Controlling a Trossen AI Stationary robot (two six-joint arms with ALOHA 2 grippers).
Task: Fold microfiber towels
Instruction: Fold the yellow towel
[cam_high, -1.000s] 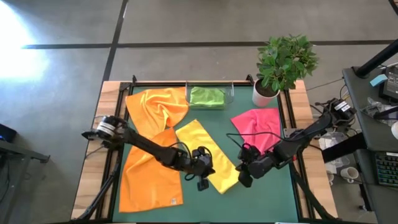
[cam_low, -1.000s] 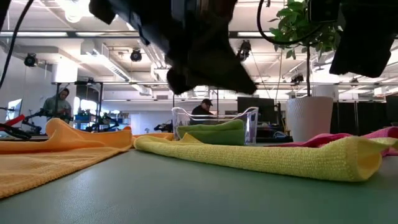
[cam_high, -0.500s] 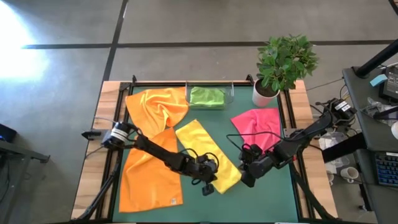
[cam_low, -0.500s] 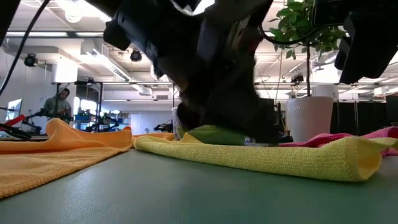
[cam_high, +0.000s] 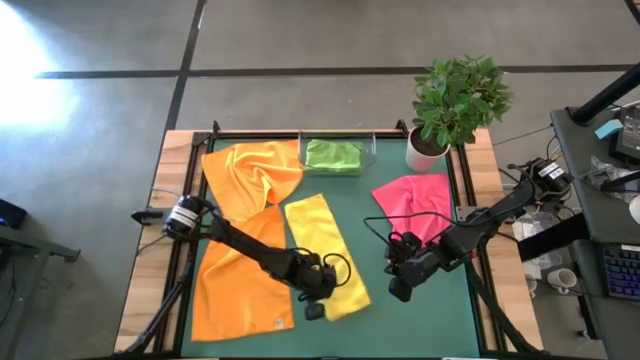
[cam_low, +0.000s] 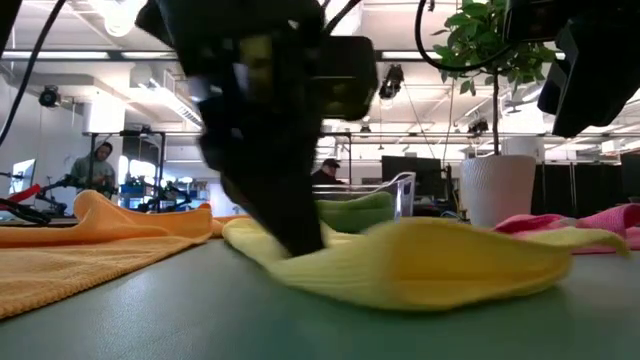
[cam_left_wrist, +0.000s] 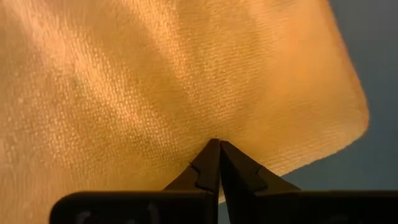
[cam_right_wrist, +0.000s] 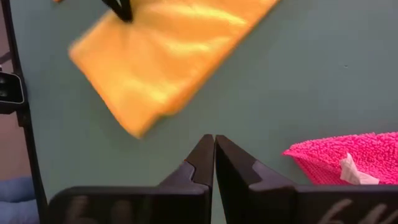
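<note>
Worktop (cam_high: 420, 320) carries the folded yellow towel (cam_high: 322, 250) at frame centre. Left pincer (cam_high: 314, 310), clenched, presses its lower end. Right pincer (cam_high: 398, 293), clenched and empty, hovers lower right beside the pink towel (cam_high: 415, 200).

**A workshop around a green surface**

The green surface (cam_high: 420, 320) has a wooden rim and stands on a grey concrete floor (cam_high: 300, 40) crossed by dark seams. A potted plant (cam_high: 455, 100) sits at its far right corner. Right of the plant, a desk (cam_high: 610, 200) carries a keyboard (cam_high: 620, 270). Beyond the plant, ceiling lamps (cam_low: 120, 20) light an open hall with monitors (cam_low: 405, 170), where two people (cam_low: 95, 165) sit.
</note>
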